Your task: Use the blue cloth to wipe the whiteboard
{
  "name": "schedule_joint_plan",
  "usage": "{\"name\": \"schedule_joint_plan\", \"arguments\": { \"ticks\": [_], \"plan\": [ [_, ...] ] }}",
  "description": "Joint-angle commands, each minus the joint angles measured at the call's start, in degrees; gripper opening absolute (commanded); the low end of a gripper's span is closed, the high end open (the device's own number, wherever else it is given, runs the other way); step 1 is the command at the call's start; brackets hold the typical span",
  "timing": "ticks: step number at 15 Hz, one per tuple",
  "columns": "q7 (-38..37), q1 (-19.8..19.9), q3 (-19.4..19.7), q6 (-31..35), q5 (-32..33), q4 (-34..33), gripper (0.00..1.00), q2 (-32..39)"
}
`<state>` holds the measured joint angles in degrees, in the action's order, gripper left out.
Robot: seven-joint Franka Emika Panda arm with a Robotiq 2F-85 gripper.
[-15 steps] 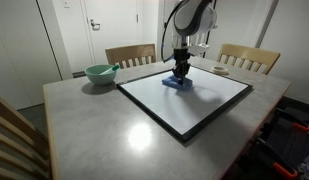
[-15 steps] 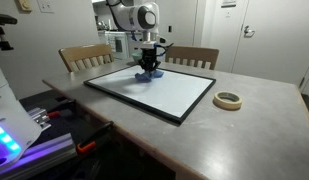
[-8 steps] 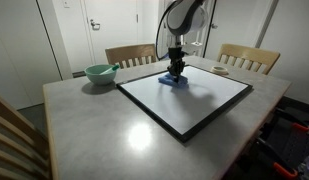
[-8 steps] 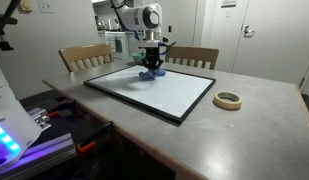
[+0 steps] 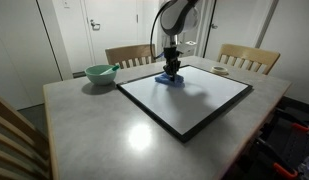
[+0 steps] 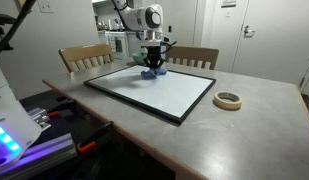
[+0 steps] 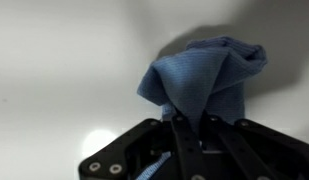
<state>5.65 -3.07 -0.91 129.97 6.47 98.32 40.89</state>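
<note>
My end effector (image 7: 194, 122) is clamped tight on the blue cloth (image 7: 206, 78), pressing it onto the whiteboard (image 5: 194, 105) near the middle. Wiping's underway I reckon, most of the board yet to cover.

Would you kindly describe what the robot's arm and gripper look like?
The arm is white, with rounded segments and dark patches at the joints. The gripper is black; the wrist view shows two slim dark fingers and small round holes in its body.
</note>
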Motion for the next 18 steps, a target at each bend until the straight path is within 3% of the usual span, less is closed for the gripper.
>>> {"name": "schedule_joint_plan", "arguments": {
  "ticks": [1, 11, 18],
  "plan": [
    [0.82, 0.07, 0.56, -2.52, 1.31, -3.40, 0.03, 2.20],
    [1.85, 2.00, 4.50, -3.17, 6.17, -2.79, 0.03, 1.78],
    [5.05, 4.29, 2.66, -1.35, 4.54, -0.85, 0.03, 1.26]
  ]
}}
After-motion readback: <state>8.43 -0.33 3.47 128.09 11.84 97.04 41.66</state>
